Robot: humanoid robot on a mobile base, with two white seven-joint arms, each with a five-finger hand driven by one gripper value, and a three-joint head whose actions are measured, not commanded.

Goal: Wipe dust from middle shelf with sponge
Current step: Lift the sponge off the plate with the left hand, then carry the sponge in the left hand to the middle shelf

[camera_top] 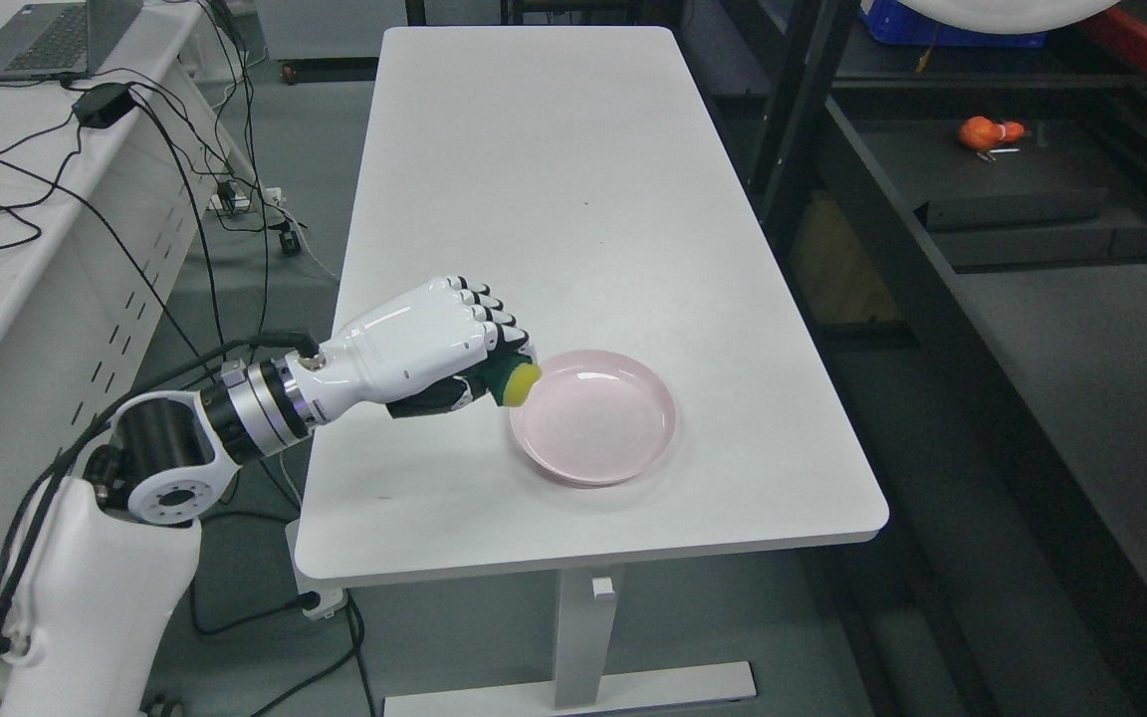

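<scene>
**Sponge gripped, overlapping the pink plate's rim in view**

The left robot hand point(434, 349) curls its fingers around a green-and-yellow sponge point(514, 381), holding it where it overlaps, in the image, the left edge of a pink plate point(598, 458) near the front of the white bench point(554, 179). Whether the sponge touches the plate is unclear. Dark shelving point(1032, 249) stands to the right.

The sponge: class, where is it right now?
In the head view, the sponge is gripped in the robot's left hand, overlapping in the image the left edge of the pink plate on the white table. Whether it touches the plate is unclear.
</scene>
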